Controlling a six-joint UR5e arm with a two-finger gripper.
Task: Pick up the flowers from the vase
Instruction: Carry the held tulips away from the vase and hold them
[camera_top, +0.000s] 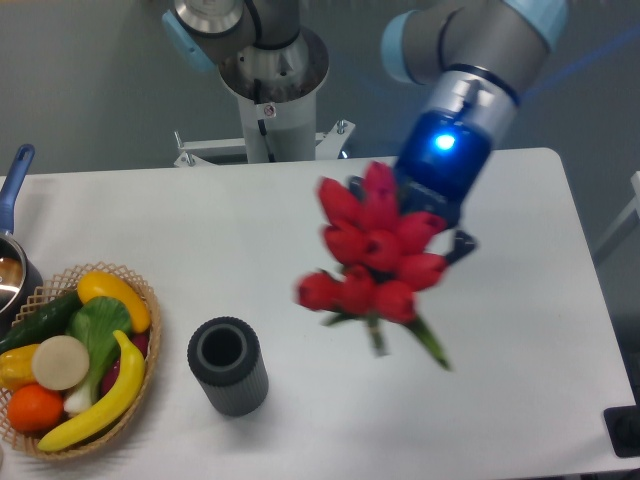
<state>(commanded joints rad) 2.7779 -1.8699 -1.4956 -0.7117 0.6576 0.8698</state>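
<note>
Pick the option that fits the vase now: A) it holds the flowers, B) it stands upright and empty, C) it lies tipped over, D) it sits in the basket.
B: the vase stands upright with an open, empty mouth, while the flowers hang in the air at the claw.

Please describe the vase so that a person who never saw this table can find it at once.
On the white table, look near the front edge, just right of the wicker basket of fruit and vegetables. The vase stands there upright and empty: a short dark grey ribbed cylinder, the only dull-coloured thing beside the colourful basket.
</note>
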